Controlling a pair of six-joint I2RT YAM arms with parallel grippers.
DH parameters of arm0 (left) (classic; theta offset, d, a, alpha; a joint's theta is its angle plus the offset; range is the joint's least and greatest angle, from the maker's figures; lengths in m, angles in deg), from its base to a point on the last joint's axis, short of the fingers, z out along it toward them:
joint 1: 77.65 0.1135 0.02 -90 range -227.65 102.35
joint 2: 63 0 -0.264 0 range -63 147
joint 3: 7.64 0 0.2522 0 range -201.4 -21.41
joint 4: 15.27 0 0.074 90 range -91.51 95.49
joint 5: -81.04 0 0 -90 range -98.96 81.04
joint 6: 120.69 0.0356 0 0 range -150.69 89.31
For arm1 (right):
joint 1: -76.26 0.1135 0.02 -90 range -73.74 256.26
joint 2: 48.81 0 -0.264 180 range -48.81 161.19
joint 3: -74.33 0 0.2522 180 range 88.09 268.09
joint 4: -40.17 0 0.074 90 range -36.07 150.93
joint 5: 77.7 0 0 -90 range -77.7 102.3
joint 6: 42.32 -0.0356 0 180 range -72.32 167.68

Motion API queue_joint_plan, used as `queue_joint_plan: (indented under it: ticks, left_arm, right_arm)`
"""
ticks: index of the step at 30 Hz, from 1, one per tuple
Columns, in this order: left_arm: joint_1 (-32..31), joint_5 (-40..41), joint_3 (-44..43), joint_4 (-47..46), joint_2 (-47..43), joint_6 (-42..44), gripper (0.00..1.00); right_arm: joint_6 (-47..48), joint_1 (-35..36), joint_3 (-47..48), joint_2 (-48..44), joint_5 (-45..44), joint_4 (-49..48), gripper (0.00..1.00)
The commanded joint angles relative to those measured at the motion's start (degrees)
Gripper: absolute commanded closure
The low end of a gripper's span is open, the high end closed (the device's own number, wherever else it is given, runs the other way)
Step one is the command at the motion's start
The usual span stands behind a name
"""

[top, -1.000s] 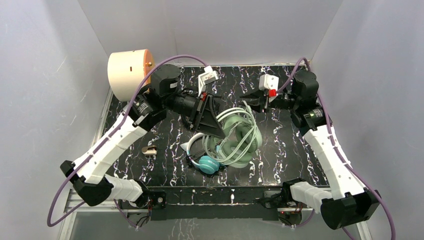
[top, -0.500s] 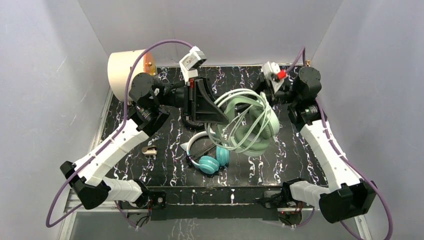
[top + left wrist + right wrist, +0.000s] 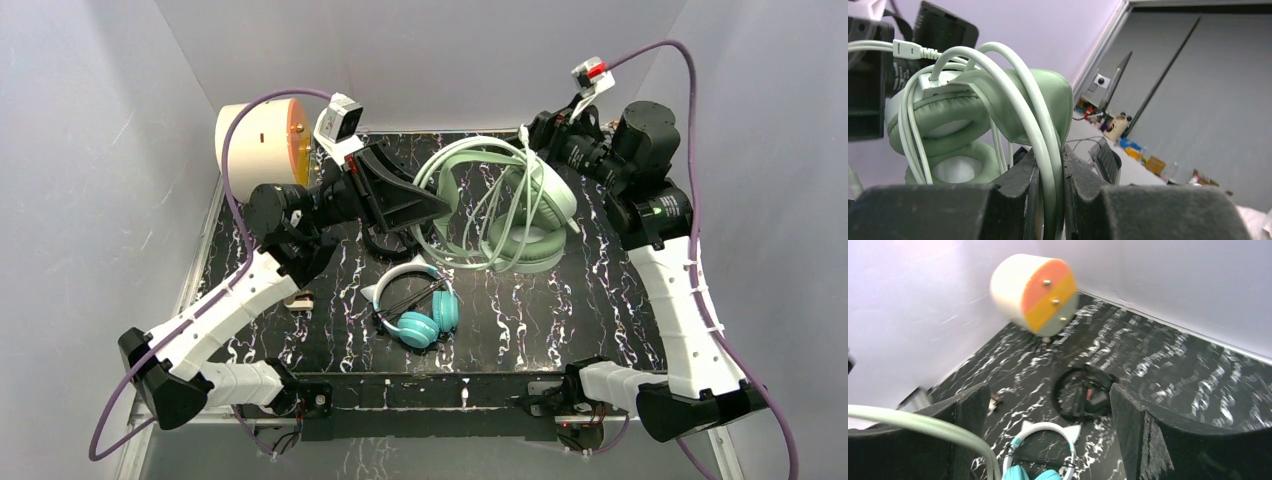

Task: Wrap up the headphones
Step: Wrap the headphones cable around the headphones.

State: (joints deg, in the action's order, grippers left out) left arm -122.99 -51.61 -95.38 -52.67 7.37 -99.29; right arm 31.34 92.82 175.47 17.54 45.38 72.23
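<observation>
The sage-green headphones (image 3: 525, 210) hang above the back of the table with their light cable looped round them. My left gripper (image 3: 436, 203) is shut on two cable strands (image 3: 1052, 185), with the ear cups (image 3: 943, 117) beyond. My right gripper (image 3: 532, 133) stands open at the headset's upper right. Nothing is between its fingers (image 3: 1143, 435), and one cable strand (image 3: 923, 426) crosses in front of its left finger. The teal headphones (image 3: 420, 318) with the white cat-ear band (image 3: 1048, 432) lie on the table. The black headphones (image 3: 1083, 397) lie behind them, partly hidden under my left arm.
A round cream drawer unit (image 3: 255, 145) with orange and yellow drawer fronts (image 3: 1048, 295) stands at the back left corner. A small brown object (image 3: 298, 298) lies near the left arm. Grey walls close in the black marbled table (image 3: 600, 320) on three sides.
The green headphones rose higher above the table and moved toward the back right. My right gripper opened and swung up to the back right; my left gripper stayed shut on the cable.
</observation>
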Motion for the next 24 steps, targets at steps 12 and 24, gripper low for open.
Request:
queue_joint_plan:
  ticks: [12,24]
  left_arm:
    - [0.2,20.7,12.0,-12.7,-11.5,6.9,1.0]
    - [0.2,25.7,15.1,-24.3,-7.1,-7.1,1.0]
  right_arm:
    - [6.6,-0.3,22.8,8.9,-28.2,30.2,0.01]
    - [11.9,-0.3,16.4,12.9,10.0,12.3,0.18]
